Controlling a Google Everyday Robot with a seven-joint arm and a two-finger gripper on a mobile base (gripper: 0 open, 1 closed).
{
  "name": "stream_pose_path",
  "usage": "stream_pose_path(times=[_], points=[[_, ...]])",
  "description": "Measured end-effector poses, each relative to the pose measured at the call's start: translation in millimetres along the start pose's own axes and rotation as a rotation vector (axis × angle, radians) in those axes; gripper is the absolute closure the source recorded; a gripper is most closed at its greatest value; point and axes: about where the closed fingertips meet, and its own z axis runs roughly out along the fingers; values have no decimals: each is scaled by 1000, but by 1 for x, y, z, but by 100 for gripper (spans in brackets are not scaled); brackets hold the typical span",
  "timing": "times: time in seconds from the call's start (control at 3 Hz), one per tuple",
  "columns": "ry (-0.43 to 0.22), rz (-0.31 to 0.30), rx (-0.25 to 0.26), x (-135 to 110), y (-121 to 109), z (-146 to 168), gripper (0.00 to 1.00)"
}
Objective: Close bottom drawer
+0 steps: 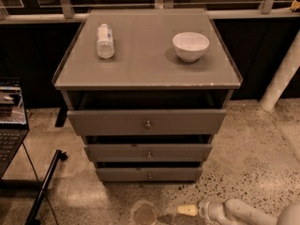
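Before pushing, note laptop (10, 125) at left edge and black stand leg (44, 186) lower left: well apart, ignore. Lower centre: bottom drawer (117, 174), apparently pulled out slightly, below middle drawer (117, 152). Aim at flat front beside knob (149, 176); push straight back, level, clear of middle front. Bottom edge, right of centre: gripper (190, 210) low near floor, apart from drawer; spread or pressed together, cannot tell.

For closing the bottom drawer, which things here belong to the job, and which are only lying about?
Job: bottom drawer, pulled out; its knob; the tool, low near the floor, below and right of the drawer front.
Lying about: bottle and bowl on the cabinet top; laptop at left.
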Motion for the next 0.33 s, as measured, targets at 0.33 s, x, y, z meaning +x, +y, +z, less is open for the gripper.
stream_pose_path(times=[0.33], points=[[0, 0, 0, 0, 0, 0, 0]])
